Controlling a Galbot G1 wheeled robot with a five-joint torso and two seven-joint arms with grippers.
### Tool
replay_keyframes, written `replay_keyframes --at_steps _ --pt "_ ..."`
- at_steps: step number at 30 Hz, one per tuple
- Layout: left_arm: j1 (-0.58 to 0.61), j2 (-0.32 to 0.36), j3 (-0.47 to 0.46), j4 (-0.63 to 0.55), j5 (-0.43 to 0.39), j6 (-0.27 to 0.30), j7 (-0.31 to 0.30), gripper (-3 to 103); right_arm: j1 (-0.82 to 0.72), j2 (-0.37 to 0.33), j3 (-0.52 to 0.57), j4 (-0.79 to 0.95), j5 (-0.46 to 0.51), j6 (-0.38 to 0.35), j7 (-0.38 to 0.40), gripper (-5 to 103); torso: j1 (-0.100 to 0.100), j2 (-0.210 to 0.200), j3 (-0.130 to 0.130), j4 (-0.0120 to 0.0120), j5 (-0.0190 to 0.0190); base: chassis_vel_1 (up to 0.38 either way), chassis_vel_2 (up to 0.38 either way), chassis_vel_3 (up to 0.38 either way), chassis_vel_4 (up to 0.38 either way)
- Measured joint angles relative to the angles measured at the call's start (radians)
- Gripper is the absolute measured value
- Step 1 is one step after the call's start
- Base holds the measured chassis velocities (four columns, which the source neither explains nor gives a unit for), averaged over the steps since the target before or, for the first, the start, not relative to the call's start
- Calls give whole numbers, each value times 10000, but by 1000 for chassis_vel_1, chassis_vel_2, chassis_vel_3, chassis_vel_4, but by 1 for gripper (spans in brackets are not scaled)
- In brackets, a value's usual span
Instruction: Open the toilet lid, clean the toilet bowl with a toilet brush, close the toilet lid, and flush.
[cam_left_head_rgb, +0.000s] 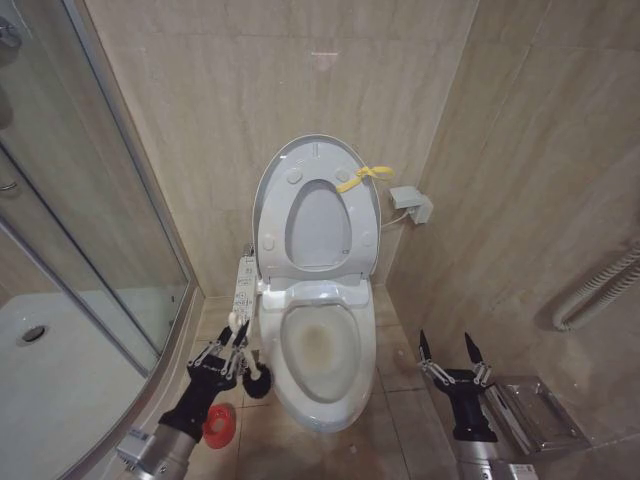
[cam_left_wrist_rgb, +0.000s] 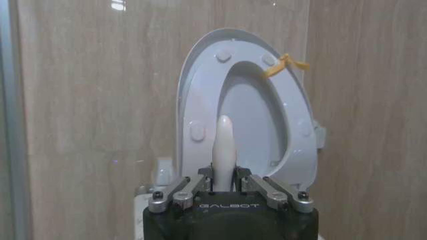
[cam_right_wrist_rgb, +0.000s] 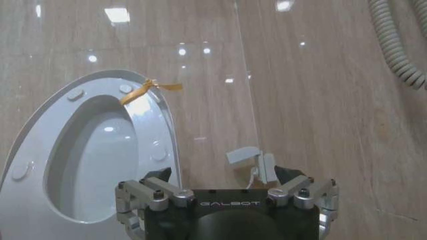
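One shower enclosure of curved glass with a white tray occupies the far left, just beside the left arm. One left gripper is positioned low beside the bowl, its fingers pinched on the one toilet brush: the thin white stick handle rises between the fingers, and the round black bristle head sits just outside the bowl rim. One round red cup holder stands on the tiled floor below that arm. One white button panel runs along the bowl's side, near the brush handle. One toilet bowl, elongated glossy white ceramic, sits at centre with yellowish staining inside. One toilet lid, a glossy white oval, stands raised against the beige tiled wall with the ring seat up in front of it; small bumpers are visible, and one yellow ribbon loop is tied to the rim. One small white wall box is mounted beside it. One right gripper hovers right of the bowl, fingers spread, gripping nothing. One ribbed hose hangs at far right
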Motion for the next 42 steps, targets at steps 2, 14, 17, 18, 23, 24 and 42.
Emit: replay_keyframes --at_steps 2,14,17,18,23,24,42 --pt "8 -125 -78 442 163 -147 19 20 32 -12 -39 -42 41 20 -1 100 0 0 0 -1 -1 0 0 0 0" --pt "-1245 -1077 40 3692 381 -625 -27 20 151 -348 11 -113 450 -44 1 100 0 0 1 0 -2 0 0 0 0" --pt "-1680 -1354 167 4617 353 -742 -17 20 407 -329 78 -202 873 -100 1 100 0 -1 1 3 -1 0 0 0 0" --pt "-1680 -1354 167 4617 353 -742 -17 20 407 -329 78 -202 873 -100 1 100 0 -1 1 3 -1 0 0 0 0" --pt "-2226 -1662 428 5615 172 -761 100 20 551 -291 72 -271 1165 -114 -9 100 0 -1 1 0 0 0 0 0 0" --pt "-2346 -1722 471 5799 155 -760 118 20 554 -281 77 -271 1169 -115 -9 100 0 -1 1 1 0 0 0 0 0" --pt "-3610 -2519 776 8265 183 -894 389 20 321 -279 331 -167 1261 -22 -21 100 0 -1 1 0 0 0 0 0 0"
